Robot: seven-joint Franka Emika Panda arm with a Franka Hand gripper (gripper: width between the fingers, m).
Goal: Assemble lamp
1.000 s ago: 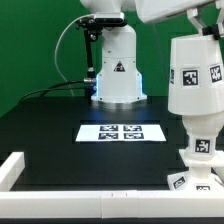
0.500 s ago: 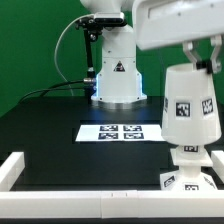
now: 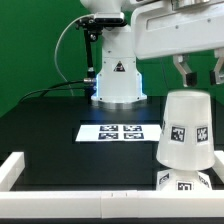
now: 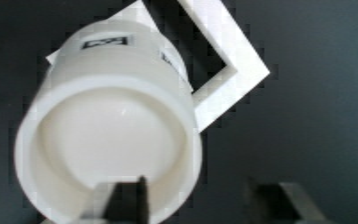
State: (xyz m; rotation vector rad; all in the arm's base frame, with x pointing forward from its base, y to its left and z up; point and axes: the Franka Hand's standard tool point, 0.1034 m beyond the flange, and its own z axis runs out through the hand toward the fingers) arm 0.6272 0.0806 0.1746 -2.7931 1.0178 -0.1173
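The white cone shade (image 3: 186,127) stands at the exterior view's right front, slightly tilted, over the tagged lamp base (image 3: 186,183). The bulb is hidden under the shade. My gripper (image 3: 201,70) hangs just above the shade with its jaws apart, holding nothing. In the wrist view the shade (image 4: 114,130) fills the left half of the picture, seen from above its narrow top, with a tag on its side. One dark finger (image 4: 128,200) overlaps the shade's rim and the other stands clear of it; the gripper (image 4: 201,203) is open.
The marker board (image 3: 121,131) lies mid-table on the black mat. The white robot pedestal (image 3: 116,78) stands behind it. A white raised border (image 3: 12,168) runs along the front; its corner shows in the wrist view (image 4: 234,62).
The shade has come down from just above the bulb to cover it and rest on the base. The gripper has let go of it and now stands open above.
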